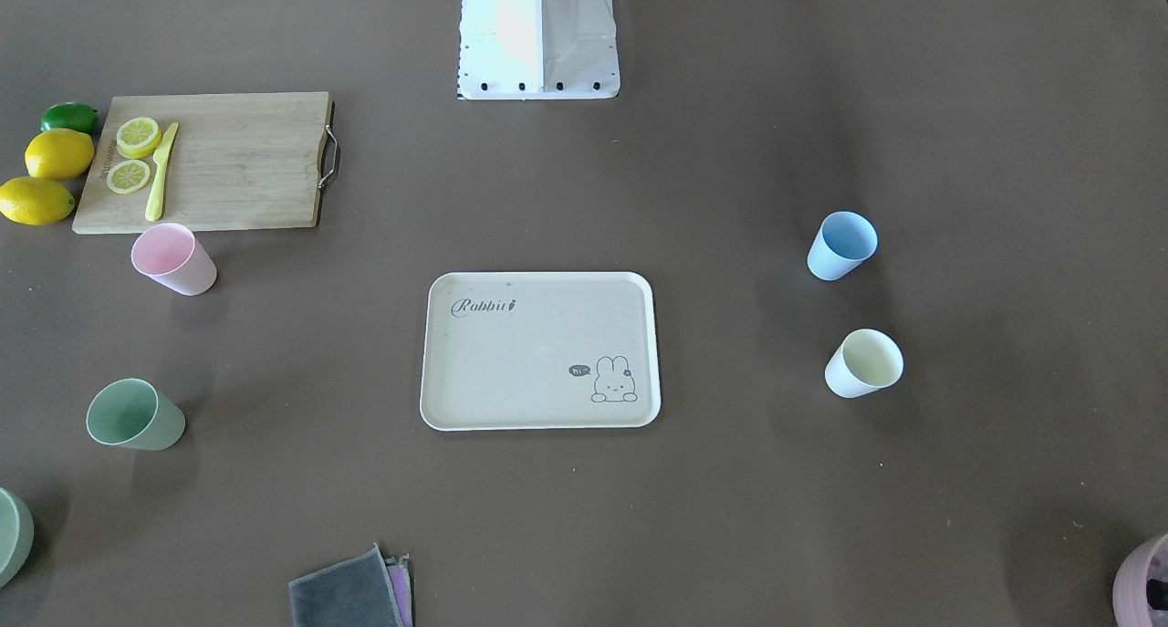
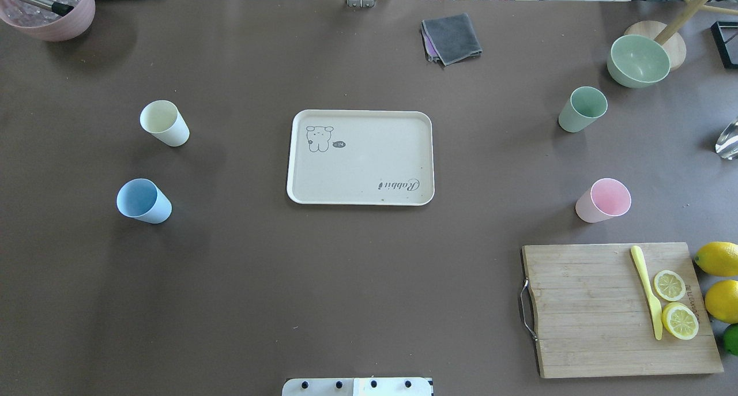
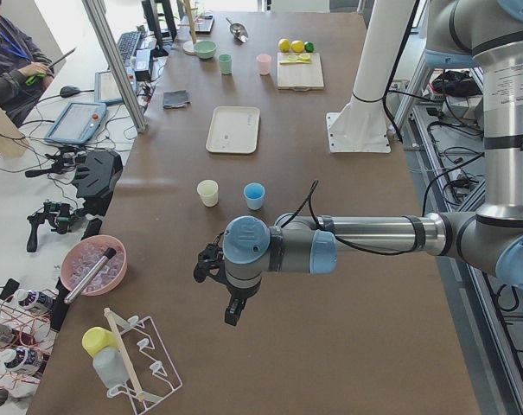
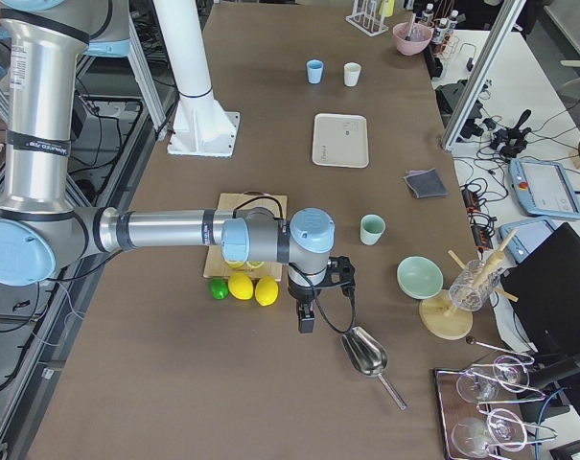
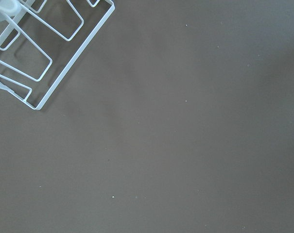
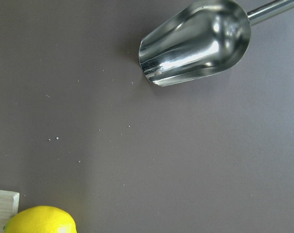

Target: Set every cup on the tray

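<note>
The tray (image 2: 360,159) lies bare mid-tabletop (image 2: 357,281). In the overhead view, the cream cup (image 2: 164,123) and blue cup (image 2: 143,200) stand at its 9 o'clock, the green cup (image 2: 582,109) and pink cup (image 2: 603,200) at 3. You cannot tell whether the left gripper (image 3: 232,309) or right gripper (image 4: 307,318) has its fingers spread. Come down straight over a rim and pinch one wall.

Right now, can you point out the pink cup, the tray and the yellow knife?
pink cup (image 2: 603,200), overhead view, inner wall.
tray (image 2: 375,159), overhead view, bare floor.
yellow knife (image 2: 646,292), overhead view, middle of its length.

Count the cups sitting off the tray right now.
4, all on the table, none on the tray: cream cup and blue cup on the robot's left, green cup and pink cup on its right. None appears hidden.
</note>
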Robot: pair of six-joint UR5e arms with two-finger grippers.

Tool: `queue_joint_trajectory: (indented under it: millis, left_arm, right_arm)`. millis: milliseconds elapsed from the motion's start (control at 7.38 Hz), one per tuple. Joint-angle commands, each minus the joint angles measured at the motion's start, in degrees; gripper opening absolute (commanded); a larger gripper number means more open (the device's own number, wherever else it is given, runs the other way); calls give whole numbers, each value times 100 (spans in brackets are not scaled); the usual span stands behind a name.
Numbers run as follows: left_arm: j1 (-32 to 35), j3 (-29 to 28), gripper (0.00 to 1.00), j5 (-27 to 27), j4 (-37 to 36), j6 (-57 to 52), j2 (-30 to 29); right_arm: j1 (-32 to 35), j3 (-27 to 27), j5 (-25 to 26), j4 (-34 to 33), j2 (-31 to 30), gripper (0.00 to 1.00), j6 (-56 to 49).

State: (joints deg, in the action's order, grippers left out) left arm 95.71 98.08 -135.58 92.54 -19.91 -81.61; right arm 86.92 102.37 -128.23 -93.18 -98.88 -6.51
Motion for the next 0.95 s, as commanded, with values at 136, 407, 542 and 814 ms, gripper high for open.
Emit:
queue_joint_trajectory:
  millis: [136,407,542,814]
  left_arm:
    - [0,9,99,41,114,-4,39]
    - [0,70,99,41,115,-4,5]
    - [0,166,99,32,124,13,-13]
    - [0,448,99,-3,141,57,-100]
  right_arm:
    - [0,2,9,1,0,100,1]
    - [0,89,9,1,61,100,1]
    - [0,107,9,1,70,100,1]
    - [0,108,35,36,506,100,53]
